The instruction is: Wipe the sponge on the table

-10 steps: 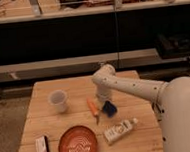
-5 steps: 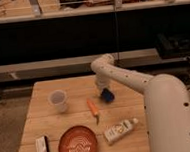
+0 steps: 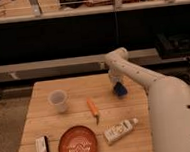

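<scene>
Now the sponge (image 3: pixel 121 91) lies on the far right part of the table (image 3: pixel 45 92), directly under the gripper (image 3: pixel 118 85), which hangs at the end of the white arm (image 3: pixel 139 78) reaching in from the right. A second ago the sponge sat nearer to us, just beside the carrot (image 3: pixel 93 109). Half a second ago it had slid farther away, and since then it has swept to the right, the gripper travelling with it each time. We judge this to be wiping strokes under way across the wood. Whether the gripper is clamped on the sponge or only bearing down on it, we cannot tell.

The sponge is a small dark blue block, soft-looking. The tabletop is pale brown butcher-block with plank grain running left to right. The clear cup (image 3: pixel 58 100) looks thin-walled, the white bottle (image 3: pixel 119 130) lies on its side, and the round reddish plate (image 3: pixel 78 144) shows a pale swirled pattern. None of these has shifted.
</scene>
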`<state>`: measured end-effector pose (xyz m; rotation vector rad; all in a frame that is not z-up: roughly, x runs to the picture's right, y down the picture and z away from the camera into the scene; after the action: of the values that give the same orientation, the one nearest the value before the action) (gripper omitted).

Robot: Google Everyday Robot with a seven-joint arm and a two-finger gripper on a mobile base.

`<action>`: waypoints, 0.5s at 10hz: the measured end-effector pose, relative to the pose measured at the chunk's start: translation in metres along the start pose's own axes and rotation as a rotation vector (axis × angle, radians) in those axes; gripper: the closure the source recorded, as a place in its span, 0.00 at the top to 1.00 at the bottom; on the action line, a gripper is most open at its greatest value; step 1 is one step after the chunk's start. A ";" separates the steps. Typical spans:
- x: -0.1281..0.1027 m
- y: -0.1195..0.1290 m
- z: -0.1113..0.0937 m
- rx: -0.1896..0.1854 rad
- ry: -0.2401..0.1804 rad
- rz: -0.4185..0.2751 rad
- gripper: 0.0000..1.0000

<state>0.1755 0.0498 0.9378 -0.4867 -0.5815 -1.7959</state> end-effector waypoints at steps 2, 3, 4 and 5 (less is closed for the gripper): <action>-0.023 0.038 -0.004 -0.024 -0.014 0.078 0.00; -0.043 0.051 -0.003 -0.034 -0.028 0.116 0.00; -0.058 0.058 -0.002 -0.040 -0.032 0.138 0.00; -0.073 0.060 0.000 -0.045 -0.041 0.152 0.00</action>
<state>0.2541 0.0897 0.9031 -0.5837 -0.5196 -1.6606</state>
